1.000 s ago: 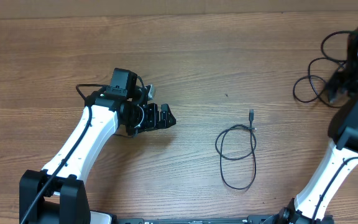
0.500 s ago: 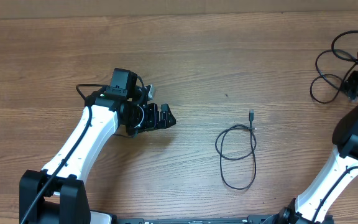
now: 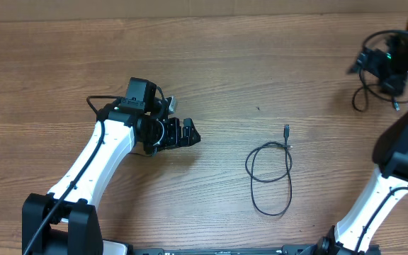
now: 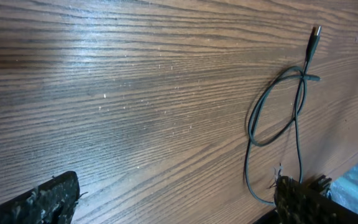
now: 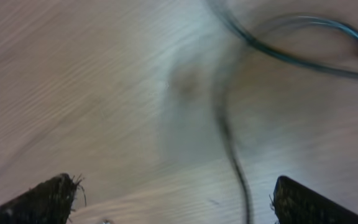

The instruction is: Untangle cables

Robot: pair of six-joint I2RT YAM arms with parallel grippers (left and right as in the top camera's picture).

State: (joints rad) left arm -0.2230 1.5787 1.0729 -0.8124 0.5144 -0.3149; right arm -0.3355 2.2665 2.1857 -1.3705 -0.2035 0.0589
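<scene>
One thin black cable (image 3: 270,172) lies in a loose loop right of the table's middle, its plug (image 3: 286,129) pointing to the far side. It also shows in the left wrist view (image 4: 277,106). My left gripper (image 3: 191,133) rests open and empty well to the left of it; its fingers (image 4: 179,202) are wide apart. The second black cable (image 3: 357,99) lies in loops on the table below my right gripper (image 3: 382,62) at the far right. In the blurred right wrist view this cable (image 5: 234,160) runs between the spread fingers (image 5: 176,199), which are not closed on it.
The wooden table (image 3: 261,64) fills the view, with its far edge along the top. The right arm's white links (image 3: 388,184) rise along the right side. The left arm (image 3: 98,166) reaches in from the lower left.
My right gripper has swung left and toward the far side, and the second cable's loops have not moved with it. The left arm and the looped cable have not moved.
</scene>
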